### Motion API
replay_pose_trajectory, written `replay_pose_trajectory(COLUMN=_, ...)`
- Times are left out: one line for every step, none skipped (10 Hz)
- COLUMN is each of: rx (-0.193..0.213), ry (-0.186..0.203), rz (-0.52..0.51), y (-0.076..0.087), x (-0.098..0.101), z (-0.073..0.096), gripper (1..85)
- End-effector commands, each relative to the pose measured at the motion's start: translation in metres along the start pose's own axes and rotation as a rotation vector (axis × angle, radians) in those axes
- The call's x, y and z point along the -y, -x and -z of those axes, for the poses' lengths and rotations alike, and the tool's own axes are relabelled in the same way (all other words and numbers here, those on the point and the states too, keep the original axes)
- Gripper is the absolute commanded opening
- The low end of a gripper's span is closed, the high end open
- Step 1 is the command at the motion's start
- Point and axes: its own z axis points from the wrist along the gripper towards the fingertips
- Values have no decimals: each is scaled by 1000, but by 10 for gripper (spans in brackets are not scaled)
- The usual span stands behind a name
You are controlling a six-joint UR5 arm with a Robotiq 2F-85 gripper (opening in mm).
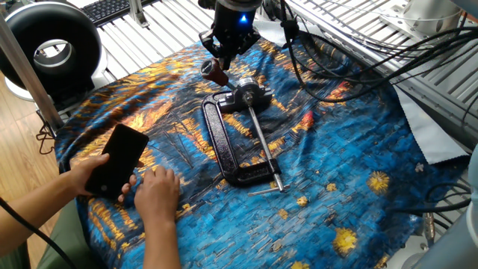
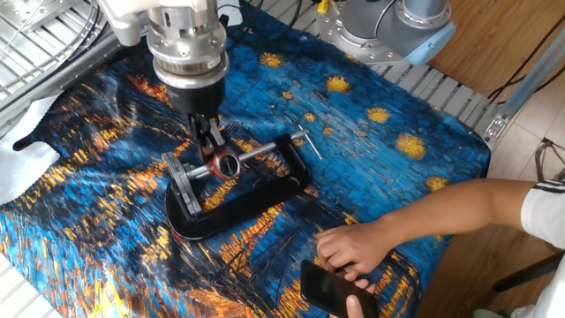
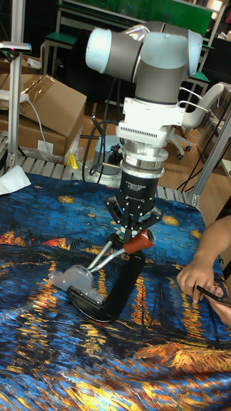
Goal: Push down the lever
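Closed, empty tool pressing against side of reddish-brown rounded wooden knob of lever (image 3: pixel 139 243); could slip off sideways, or drag unsecured black clamp (image 1: pixel 224 146) across bench.

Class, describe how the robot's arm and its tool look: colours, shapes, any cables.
The arm has grey rounded joints with pale blue caps. A white ribbed ring sits above a black cylindrical wrist. The tool is small, black, with thin fingers. Black cables trail behind.
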Motion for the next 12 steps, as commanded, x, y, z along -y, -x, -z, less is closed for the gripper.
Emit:
replay_pose_trajectory(rx=5, ry=22, rz=-6, y=0, x=-8, z=-8, gripper=10)
replay_pose_trajectory(rx=7, ry=23, rz=-6, y=-1, x=-9, z=-9, gripper=10)
replay_pose_trajectory(rx=2, ry=26, rz=-2, y=-3, x=-11, z=-10, gripper=10)
replay_pose_trajectory(rx=4, ry=30, rz=-2, y=-3, x=-12, z=-12, gripper=10)
replay_pose_trajectory(rx=6, ry=33, rz=-1, y=-3, x=-13, z=-14, gripper=10)
replay_pose_trajectory(rx=7, ry=34, rz=2, y=-3, x=-14, z=-15, gripper=10)
replay_pose_trajectory(rx=6, ry=37, rz=6, y=-4, x=-14, z=-15, gripper=10)
replay_pose_trajectory(rx=6, ry=37, rz=15, y=-4, x=-14, z=-16, gripper=10)
replay_pose_trajectory(rx=7, ry=37, rz=23, y=-4, x=-14, z=-17, gripper=10)
replay_pose_trajectory(rx=10, ry=37, rz=29, y=-4, x=-13, z=-18, gripper=10)
replay_pose_trajectory(rx=16, ry=39, rz=30, y=-4, x=-14, z=-20, gripper=10)
replay_pose_trajectory(rx=21, ry=37, rz=31, y=-5, x=-14, z=-22, gripper=10)
